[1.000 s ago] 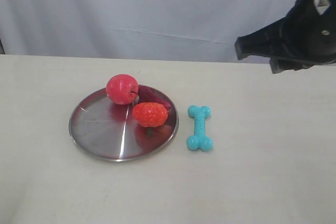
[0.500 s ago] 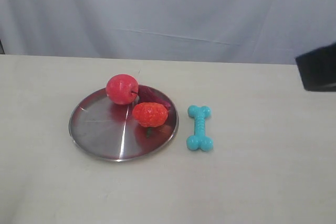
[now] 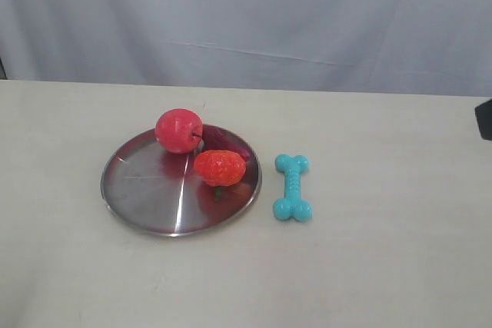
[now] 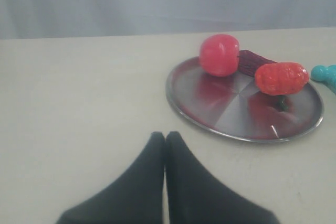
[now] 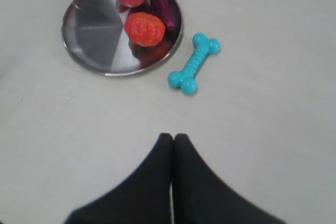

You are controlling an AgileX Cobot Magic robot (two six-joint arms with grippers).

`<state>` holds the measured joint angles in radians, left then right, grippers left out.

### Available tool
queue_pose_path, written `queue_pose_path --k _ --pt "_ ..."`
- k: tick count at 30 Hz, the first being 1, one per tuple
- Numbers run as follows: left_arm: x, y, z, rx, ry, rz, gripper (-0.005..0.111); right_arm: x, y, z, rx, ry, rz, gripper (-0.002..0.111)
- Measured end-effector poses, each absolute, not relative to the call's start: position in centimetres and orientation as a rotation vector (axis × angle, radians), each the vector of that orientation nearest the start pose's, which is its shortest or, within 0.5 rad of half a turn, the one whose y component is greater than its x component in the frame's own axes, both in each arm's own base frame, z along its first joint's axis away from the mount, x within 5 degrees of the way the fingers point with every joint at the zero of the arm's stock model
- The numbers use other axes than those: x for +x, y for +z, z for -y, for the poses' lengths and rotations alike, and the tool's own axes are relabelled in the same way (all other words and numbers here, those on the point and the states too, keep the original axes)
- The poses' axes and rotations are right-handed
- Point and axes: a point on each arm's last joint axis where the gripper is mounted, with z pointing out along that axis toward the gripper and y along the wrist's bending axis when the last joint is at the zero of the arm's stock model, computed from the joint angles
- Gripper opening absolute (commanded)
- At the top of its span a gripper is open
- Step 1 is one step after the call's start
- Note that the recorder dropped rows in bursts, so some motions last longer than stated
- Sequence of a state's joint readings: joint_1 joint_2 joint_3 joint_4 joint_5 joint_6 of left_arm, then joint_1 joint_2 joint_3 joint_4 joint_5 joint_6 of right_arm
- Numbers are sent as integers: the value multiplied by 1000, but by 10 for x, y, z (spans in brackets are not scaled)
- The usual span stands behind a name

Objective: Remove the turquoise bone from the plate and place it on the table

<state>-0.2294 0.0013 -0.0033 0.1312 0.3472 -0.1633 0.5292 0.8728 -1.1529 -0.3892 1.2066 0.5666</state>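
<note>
The turquoise bone [image 3: 293, 187] lies flat on the beige table [image 3: 384, 251], just right of the silver plate [image 3: 146, 197] and apart from its rim. It also shows in the right wrist view as the bone [image 5: 193, 63] beside the plate [image 5: 89, 40]; only one knobbed end of the bone [image 4: 325, 72] shows in the left wrist view. My right gripper [image 5: 173, 138] is shut and empty, well back from the bone; only a dark sliver of that arm [image 3: 484, 119] shows at the exterior view's right edge. My left gripper [image 4: 165, 136] is shut and empty, short of the plate [image 4: 210, 124].
On the plate sit a red apple [image 3: 178, 130], an orange-red strawberry toy [image 3: 220, 167] and a dark purple item [image 3: 223, 140] behind it. A white cloth backdrop [image 3: 246, 21] hangs behind the table's far edge.
The right arm has drawn away to the right, from large in the upper right to a sliver at the edge. The bone, plate and fruits have not moved.
</note>
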Motion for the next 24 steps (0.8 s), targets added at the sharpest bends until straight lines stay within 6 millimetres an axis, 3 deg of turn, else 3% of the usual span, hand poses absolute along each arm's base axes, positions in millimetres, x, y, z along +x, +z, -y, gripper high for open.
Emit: queue_pose_path --k 6,10,16,23,24 --pt "53 183 8 142 -149 -1823 0 143 421 -41 11 118 -2087 -1" --pt "53 183 8 142 -149 -1823 0 151 416 -31 92 185 -1923 -1" --pt "53 183 8 142 -149 -1823 0 148 384 -4 301 215 -1798 -1" --pt "53 183 8 142 -149 -1823 0 108 336 17 426 152 -1603 -1" --pt "53 183 8 142 -149 -1823 0 99 321 19 440 133 -1561 -1"
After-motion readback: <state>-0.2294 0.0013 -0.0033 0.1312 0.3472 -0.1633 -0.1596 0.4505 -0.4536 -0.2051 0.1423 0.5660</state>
